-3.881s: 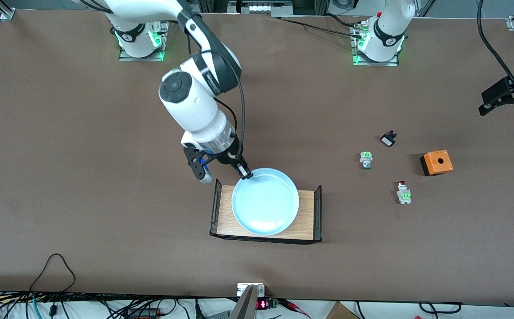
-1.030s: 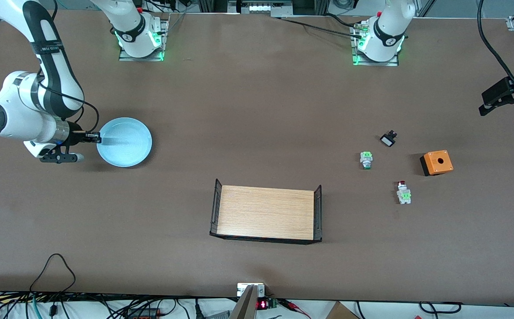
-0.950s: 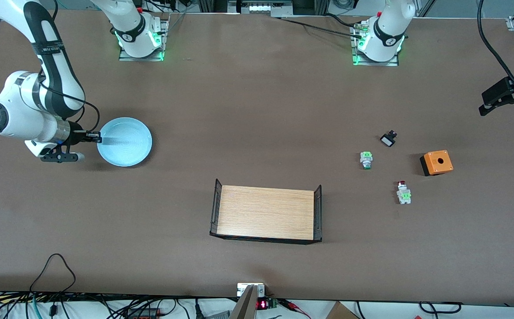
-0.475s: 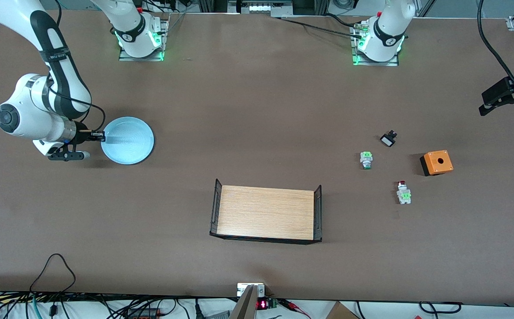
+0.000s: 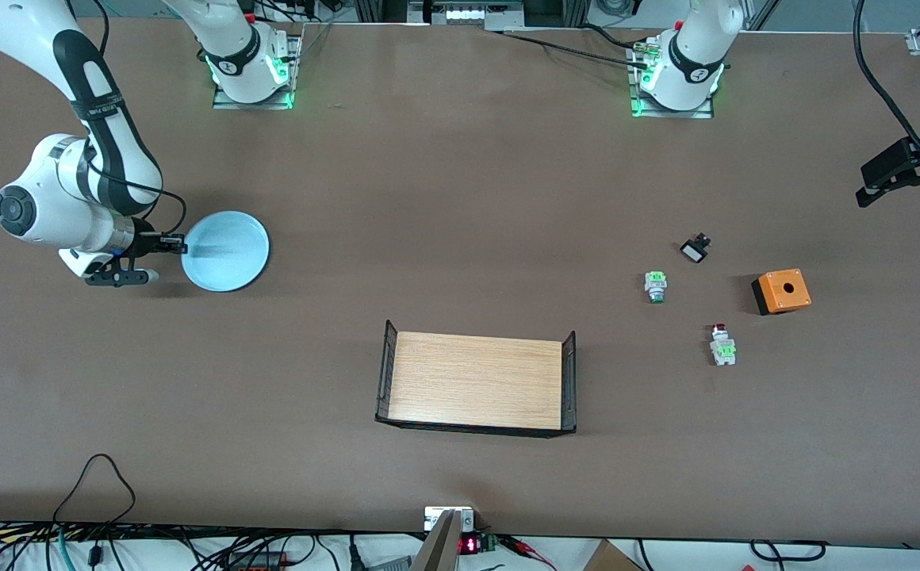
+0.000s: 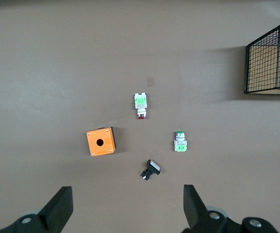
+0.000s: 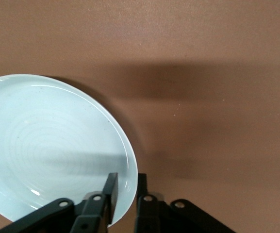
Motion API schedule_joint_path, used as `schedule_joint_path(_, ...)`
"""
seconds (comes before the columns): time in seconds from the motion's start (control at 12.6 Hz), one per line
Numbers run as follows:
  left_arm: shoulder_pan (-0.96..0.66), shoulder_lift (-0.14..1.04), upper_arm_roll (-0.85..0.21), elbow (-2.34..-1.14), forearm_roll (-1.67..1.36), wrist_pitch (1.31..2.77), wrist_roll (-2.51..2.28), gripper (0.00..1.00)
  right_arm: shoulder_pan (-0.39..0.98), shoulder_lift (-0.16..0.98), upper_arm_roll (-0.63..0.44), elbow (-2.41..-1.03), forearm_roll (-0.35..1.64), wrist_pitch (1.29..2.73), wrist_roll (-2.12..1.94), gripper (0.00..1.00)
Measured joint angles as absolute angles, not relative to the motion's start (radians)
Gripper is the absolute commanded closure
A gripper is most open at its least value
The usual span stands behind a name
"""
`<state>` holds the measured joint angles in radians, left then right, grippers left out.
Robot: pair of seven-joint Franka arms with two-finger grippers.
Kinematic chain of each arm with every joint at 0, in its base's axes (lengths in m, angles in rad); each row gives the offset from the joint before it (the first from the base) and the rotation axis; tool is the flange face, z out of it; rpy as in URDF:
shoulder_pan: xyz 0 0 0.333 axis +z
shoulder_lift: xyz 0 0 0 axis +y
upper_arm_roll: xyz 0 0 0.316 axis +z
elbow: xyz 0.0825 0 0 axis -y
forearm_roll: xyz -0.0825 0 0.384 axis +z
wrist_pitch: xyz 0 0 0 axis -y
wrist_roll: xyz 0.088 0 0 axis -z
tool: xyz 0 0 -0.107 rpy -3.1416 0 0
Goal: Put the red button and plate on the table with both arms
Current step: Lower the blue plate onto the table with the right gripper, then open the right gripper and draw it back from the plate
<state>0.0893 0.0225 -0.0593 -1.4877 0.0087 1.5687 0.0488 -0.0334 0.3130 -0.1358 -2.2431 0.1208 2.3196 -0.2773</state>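
Note:
The pale blue plate (image 5: 226,251) is at the right arm's end of the brown table (image 5: 460,198), low over it or on it; I cannot tell which. My right gripper (image 5: 177,245) is opening at the plate's rim, one finger inside and one outside, as the right wrist view (image 7: 126,187) shows with the plate (image 7: 47,145). The red button (image 5: 720,342) lies on the table toward the left arm's end, also in the left wrist view (image 6: 140,101). My left gripper (image 5: 904,197) hangs open and empty high over that end (image 6: 127,213).
A light-wood tray (image 5: 476,382) with black wire ends stands mid-table, near the front camera. Beside the red button lie a green-and-white switch (image 5: 655,285), a black-and-white button (image 5: 695,250) and an orange box (image 5: 781,290). Cables run along the table's front edge.
My right gripper has carried the plate off the tray to the right arm's end of the table; in the last half second it only shifted slightly. The left arm has not moved.

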Motion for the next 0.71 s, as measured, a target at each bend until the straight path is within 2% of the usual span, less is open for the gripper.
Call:
schedule_joint_path(0.24, 0.089, 0.022, -0.059, -1.487, 0.009, 1.569, 0.049, 0.0, -0.033, 0.275, -0.116, -2.225, 0.122, 2.285, -0.237, 0.0)
schedule_joint_path(0.63, 0.089, 0.022, -0.059, -1.487, 0.009, 1.569, 0.049, 0.0, -0.026, 0.236, -0.006, -2.194, 0.122, 2.256, -0.019, 0.0)
schedule_joint_path(0.71, 0.089, 0.022, -0.059, -1.487, 0.009, 1.569, 0.049, 0.0, -0.023, 0.236, 0.011, -2.166, 0.122, 2.216, 0.02, 0.0)
